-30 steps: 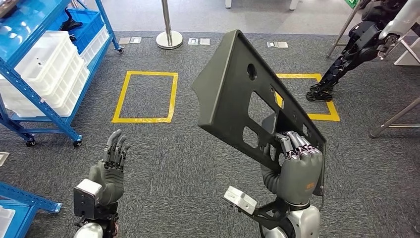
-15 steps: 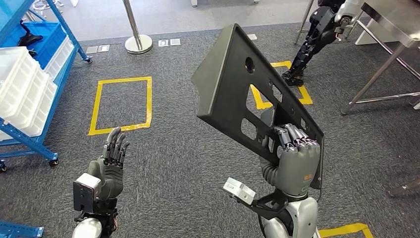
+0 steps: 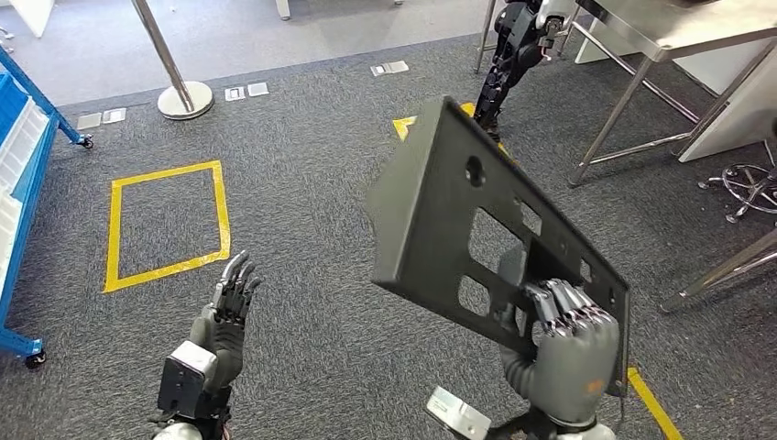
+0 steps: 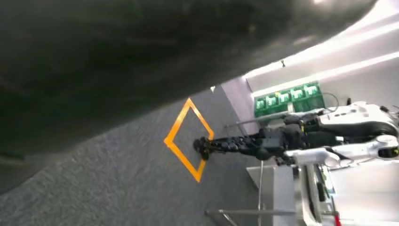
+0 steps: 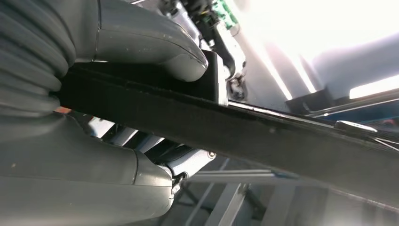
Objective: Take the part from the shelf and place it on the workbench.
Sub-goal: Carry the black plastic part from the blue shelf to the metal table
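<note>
One dark grey panel part (image 3: 458, 215), pierced by a round hole and several rectangular cut-outs, rides clear of the carpeted floor (image 3: 321, 275) in the grip of the right robot hand (image 3: 563, 344), whose fingers are clamped over the part's lower edge near one corner, so that the long plate slants up and away to the robot's left. The right wrist view shows the thick grey thumb (image 5: 155, 40) pressed on one face of the plate's edge (image 5: 263, 127), the hold that appears to keep the tilted piece from swinging as it is carried. The left robot hand (image 3: 229, 316) holds nothing, its fingers apart and pointing forward, well apart from the part; it seems kept free rather than sharing the load. The steel worktop (image 3: 678, 27) stands ahead to the right on slanted metal legs, and the part is not yet over it, so the carry looks roughly at its midpoint. At the far left, the blue shelf (image 3: 18, 128) holds what look like white plastic bins (image 3: 7, 220), their contents hidden from here. A yellow taped square (image 3: 165, 225) marks the floor, a stanchion base (image 3: 183, 99) stands beyond it, and another dark-legged robot (image 3: 513, 46) stands beside the worktop.
</note>
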Available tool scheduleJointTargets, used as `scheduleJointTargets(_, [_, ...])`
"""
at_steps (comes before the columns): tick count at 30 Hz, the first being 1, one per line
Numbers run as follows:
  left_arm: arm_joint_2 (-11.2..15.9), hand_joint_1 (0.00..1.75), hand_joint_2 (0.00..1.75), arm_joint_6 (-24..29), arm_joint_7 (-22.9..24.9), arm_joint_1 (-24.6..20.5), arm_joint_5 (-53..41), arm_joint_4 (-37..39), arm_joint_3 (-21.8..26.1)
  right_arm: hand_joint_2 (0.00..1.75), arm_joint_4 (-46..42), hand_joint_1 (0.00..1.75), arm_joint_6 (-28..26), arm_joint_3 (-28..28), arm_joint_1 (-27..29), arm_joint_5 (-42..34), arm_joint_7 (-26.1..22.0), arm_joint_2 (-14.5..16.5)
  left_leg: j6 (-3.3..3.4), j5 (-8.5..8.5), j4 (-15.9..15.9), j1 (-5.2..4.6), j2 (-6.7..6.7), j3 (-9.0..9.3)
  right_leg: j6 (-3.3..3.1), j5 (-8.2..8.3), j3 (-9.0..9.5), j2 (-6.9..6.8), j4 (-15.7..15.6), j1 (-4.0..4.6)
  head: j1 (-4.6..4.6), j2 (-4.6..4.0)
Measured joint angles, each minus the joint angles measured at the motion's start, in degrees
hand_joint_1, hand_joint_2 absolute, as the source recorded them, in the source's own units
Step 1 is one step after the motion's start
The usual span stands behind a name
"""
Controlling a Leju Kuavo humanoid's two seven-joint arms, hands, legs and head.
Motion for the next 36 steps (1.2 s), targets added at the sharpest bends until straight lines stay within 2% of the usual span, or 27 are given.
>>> scheduleJointTargets(1, [-0.1, 0.0, 0.0, 0.7, 0.27, 0.3, -0.14, -0.42, -1.09, 1.75, -1.5, 1.75, -0.01, -0.57, 1.73, -0.72, -0.88, -0.11, 0.45, 0.1, -0.17, -0.18, 0.72, 0.09, 0.3, 0.01, -0.3, 0.18, 0.01, -0.18, 0.01, 0.0])
scheduleJointTargets(2, [-0.18, 0.0, 0.0, 1.35, 0.56, 0.44, -0.04, -0.77, -2.08, 1.75, -2.73, 1.75, -0.02, -1.17, 3.14, -1.44, -1.77, -0.17, 0.89, 0.21, -0.36, -0.26, 1.37, 0.23, 0.49, -0.26, -0.71, -0.53, 0.52, -0.18, 0.03, 0.0])
scheduleJointTargets(3, [-0.2, 0.0, 0.0, 1.91, 0.83, 0.5, 0.12, -1.04, -2.95, 1.75, -3.73, 1.75, -0.03, -1.71, 4.16, -2.11, -2.61, -0.2, 1.32, 0.29, -0.56, -0.29, 2.12, 0.37, 0.5, -0.98, -1.56, -1.84, 1.98, -0.05, 0.1, 0.0])
scheduleJointTargets(5, [-0.2, 0.0, 0.0, 2.57, 1.18, 0.74, 0.55, -1.28, -4.15, 1.75, -4.99, 1.75, -0.03, -2.56, 5.39, -3.1, -3.86, -0.21, 1.91, 0.24, -0.71, -0.43, 3.74, 0.49, 0.09, -3.86, -4.83, -4.99, 8.4, 0.22, 0.18, 0.0])
scheduleJointTargets(7, [-0.14, 0.0, 0.0, 2.89, 1.27, 1.1, 1.02, -1.32, -4.81, 1.75, -5.65, 1.75, -0.03, -3.29, 6.42, -3.8, -4.7, -0.21, 2.14, 0.1, -0.71, -0.57, 5.48, 0.44, -0.03, -6.58, -8.51, -6.11, 15.76, 0.2, 0.21, 0.0])
scheduleJointTargets(8, [-0.08, 0.0, 0.0, 3.03, 1.27, 1.27, 1.25, -1.32, -5.11, 1.75, -5.86, 1.75, -0.03, -3.68, 6.91, -4.13, -5.09, -0.21, 2.16, 0.05, -0.7, -0.59, 6.28, 0.42, 0.23, -6.91, -9.17, -6.29, 17.17, 0.15, 0.21, 0.0])
scheduleJointTargets(9, [0.0, 0.0, 0.0, 3.15, 1.27, 1.38, 1.4, -1.32, -5.39, 1.75, -6.06, 1.75, -0.03, -4.05, 7.29, -4.42, -5.44, -0.21, 2.13, 0.01, -0.7, -0.58, 6.99, 0.42, 0.69, -6.36, -8.44, -6.51, 16.02, 0.09, 0.22, 0.0])
scheduleJointTargets(10, [0.07, 0.0, 0.0, 3.22, 1.27, 1.44, 1.51, -1.32, -5.67, 1.75, -6.27, 1.75, -0.03, -4.4, 7.57, -4.68, -5.76, -0.21, 2.06, -0.03, -0.7, -0.56, 7.63, 0.45, 1.21, -5.18, -6.48, -7.0, 12.63, 0.04, 0.21, 0.0])
scheduleJointTargets(12, [0.22, 0.0, 0.0, 3.34, 1.28, 1.5, 1.78, -1.41, -6.23, 1.75, -6.7, 1.75, -0.03, -5.01, 7.91, -5.09, -6.31, -0.21, 1.7, -0.26, -0.67, -0.8, 8.65, 0.71, 1.75, -2.8, -1.36, -9.6, 4.01, 0.09, 0.28, 0.0])
scheduleJointTargets(13, [0.31, 0.0, 0.0, 3.39, 1.29, 1.52, 1.93, -1.51, -6.47, 1.75, -6.85, 1.75, -0.03, -5.25, 8.02, -5.25, -6.55, -0.19, 1.39, -0.43, -0.67, -0.97, 9.07, 0.93, 1.58, -2.04, 0.29, -10.57, 1.33, 0.19, 0.22, 0.0])
scheduleJointTargets(14, [0.4, 0.0, 0.0, 3.43, 1.33, 1.55, 2.07, -1.62, -6.7, 1.75, -6.95, 1.75, -0.03, -5.49, 8.15, -5.36, -6.75, -0.17, 1.06, -0.61, -0.68, -1.13, 9.5, 1.22, 1.22, -1.67, 0.95, -11.13, 0.14, 0.31, 0.19, 0.0])
scheduleJointTargets(16, [0.53, 0.0, 0.0, 3.45, 1.41, 1.54, 2.18, -1.74, -7.11, 1.75, -7.08, 1.75, -0.03, -5.97, 8.53, -5.46, -6.98, -0.1, 0.37, -0.9, -0.91, -1.12, 10.52, 1.85, 0.34, -1.35, 0.88, -10.03, 0.12, 0.51, 0.05, 0.0])
scheduleJointTargets(17, [0.56, 0.0, 0.0, 3.45, 1.51, 1.51, 2.23, -1.77, -7.31, 1.75, -7.18, 1.75, -0.03, -6.17, 8.78, -5.51, -7.04, -0.05, 0.01, -1.21, -0.77, -0.95, 10.56, 2.07, -0.03, -1.25, 1.04, -9.38, -0.01, 0.33, 0.04, 0.0])
scheduleJointTargets(19, [0.68, 0.0, 0.0, 3.52, 1.62, 1.49, 2.37, -1.85, -7.64, 1.75, -7.39, 1.75, -0.03, -6.42, 9.08, -5.63, -7.11, 0.1, -0.56, -3.34, 1.99, -0.61, 8.66, 1.35, -0.78, -0.99, 1.62, -8.1, -0.27, -0.13, -0.14, 0.0])
scheduleJointTargets(21, [1.0, 0.0, 0.0, 3.61, 1.73, 1.58, 2.52, -1.88, -7.78, 1.75, -7.48, 1.75, -0.02, -6.59, 9.17, -5.68, -7.21, 0.25, -0.79, -7.13, 9.04, -0.44, 5.78, -1.75, -1.24, -0.91, 1.78, -6.79, -0.3, -0.24, -0.37, 0.0])
scheduleJointTargets(22, [1.2, 0.0, 0.0, 3.63, 1.78, 1.62, 2.6, -1.87, -7.81, 1.75, -7.48, 1.75, -0.02, -6.67, 9.21, -5.68, -7.24, 0.29, -0.85, -8.55, 12.64, -0.43, 5.06, -3.6, -1.35, -0.92, 1.8, -6.06, -0.28, -0.15, -0.4, 0.0])
scheduleJointTargets(23, [1.38, 0.0, 0.0, 3.64, 1.82, 1.65, 2.65, -1.85, -7.82, 1.75, -7.48, 1.75, -0.02, -6.74, 9.28, -5.68, -7.27, 0.32, -0.86, -8.98, 14.86, -0.43, 4.7, -4.92, -1.37, -0.94, 1.84, -5.28, -0.26, -0.06, -0.4, 0.0])
scheduleJointTargets(24, [1.51, 0.0, 0.0, 3.65, 1.87, 1.64, 2.72, -1.83, -7.86, 1.75, -7.48, 1.75, -0.02, -6.81, 9.34, -5.68, -7.28, 0.33, -0.81, -8.23, 14.97, -0.43, 4.54, -5.28, -1.38, -0.96, 1.92, -4.5, -0.23, 0.0, -0.39, 0.0])
scheduleJointTargets(25, [1.61, 0.0, 0.0, 3.67, 1.93, 1.62, 2.81, -1.82, -7.89, 1.75, -7.48, 1.75, -0.02, -6.87, 9.39, -5.66, -7.28, 0.36, -0.7, -6.43, 12.95, -0.42, 4.34, -4.61, -1.39, -0.98, 2.03, -3.72, -0.21, 0.03, -0.4, 0.0])
scheduleJointTargets(26, [1.68, 0.0, 0.0, 3.68, 2.0, 1.59, 2.93, -1.82, -7.93, 1.75, -7.48, 1.75, -0.02, -6.91, 9.41, -5.58, -7.29, 0.38, -0.55, -4.08, 9.32, -0.37, 3.82, -3.11, -1.38, -1.0, 2.16, -2.97, -0.19, 0.03, -0.4, 0.0])
scheduleJointTargets(27, [1.74, 0.0, 0.0, 3.69, 2.06, 1.56, 3.03, -1.82, -7.96, 1.75, -7.48, 1.75, -0.02, -6.95, 9.4, -5.48, -7.29, 0.41, -0.39, -2.16, 5.42, -0.31, 2.72, -1.43, -1.31, -1.05, 2.21, -2.26, -0.14, 0.12, -0.39, 0.0])
scheduleJointTargets(28, [1.79, 0.0, 0.0, 3.71, 2.11, 1.54, 3.12, -1.82, -7.98, 1.75, -7.48, 1.75, -0.02, -6.97, 9.39, -5.33, -7.29, 0.42, -0.27, -0.88, 2.27, -0.23, 1.78, -0.1, -1.18, -1.1, 2.15, -1.62, -0.08, 0.21, -0.37, 0.0])
scheduleJointTargets(30, [1.85, 0.0, 0.0, 3.8, 2.19, 1.5, 3.23, -1.82, -8.0, 1.75, -7.48, 1.75, -0.02, -6.99, 9.39, -4.99, -7.26, 0.43, 0.06, -0.28, -0.4, -0.38, 0.84, 0.9, -0.64, -1.06, 1.73, -0.59, -0.07, 0.2, -0.35, 0.0])
scheduleJointTargets(32, [1.86, 0.0, 0.0, 4.1, 2.25, 1.38, 3.4, -1.79, -8.03, 1.75, -7.46, 1.75, -0.02, -6.97, 9.35, -4.58, -7.04, 0.42, 0.67, 0.02, -0.81, -0.58, 1.84, 0.93, 0.01, -0.94, 1.17, -0.07, -0.12, -0.08, -0.37, 0.0])
scheduleJointTargets(34, [1.85, 0.0, 0.0, 4.52, 2.21, 1.2, 3.87, -1.63, -7.87, 1.75, -7.19, 1.75, -0.02, -6.72, 8.71, -4.0, -6.31, 0.39, 1.45, 0.44, -1.39, -0.45, 2.95, 1.07, 0.18, -2.0, -0.29, -2.22, 2.06, 0.09, -0.16, 0.0])
scheduleJointTargets(36, [1.85, 0.0, 0.0, 4.74, 1.93, 1.18, 4.38, -1.29, -7.16, 1.75, -6.23, 1.75, -0.01, -5.99, 6.95, -3.42, -5.12, 0.27, 1.87, 0.61, -1.67, -0.45, 4.33, 1.04, -0.13, -4.76, -3.59, -5.27, 8.35, 0.27, 0.14, 0.0])
